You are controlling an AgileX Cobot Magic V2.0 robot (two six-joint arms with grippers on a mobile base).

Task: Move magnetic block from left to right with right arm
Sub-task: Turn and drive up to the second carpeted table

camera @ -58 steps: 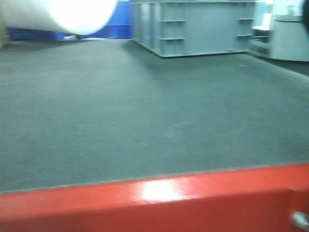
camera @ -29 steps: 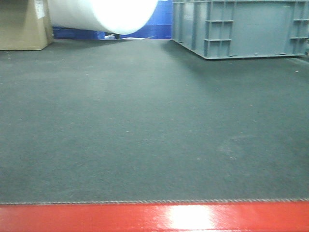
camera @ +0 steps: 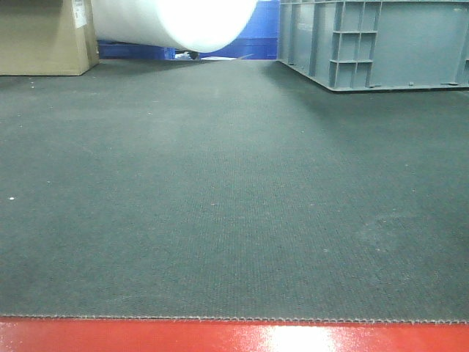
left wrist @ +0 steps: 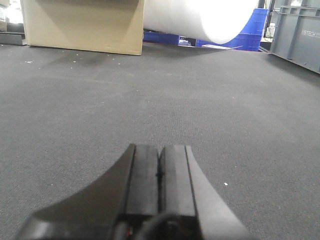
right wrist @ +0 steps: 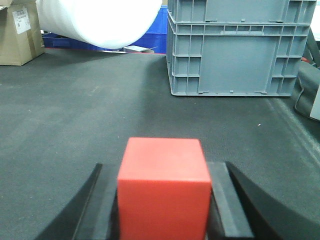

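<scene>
The magnetic block (right wrist: 163, 190), a plain red cube, fills the bottom of the right wrist view, clamped between the two black fingers of my right gripper (right wrist: 164, 172), which is shut on it well above the dark mat. My left gripper (left wrist: 160, 157) shows in the left wrist view with its two black pads pressed together and nothing between them, well above the same mat. Neither gripper nor the block shows in the front view.
A grey plastic crate (right wrist: 235, 47) stands at the back right, also seen as the crate (camera: 381, 44) in the front view. A white foam roll (camera: 176, 22), a cardboard box (left wrist: 82, 25) and a blue bin (camera: 256, 45) line the back. A red edge (camera: 220, 337) borders the mat's near side.
The front view has swung: the grey crate slid right, the cardboard box came in at the left, and the red edge sank lower in frame.
</scene>
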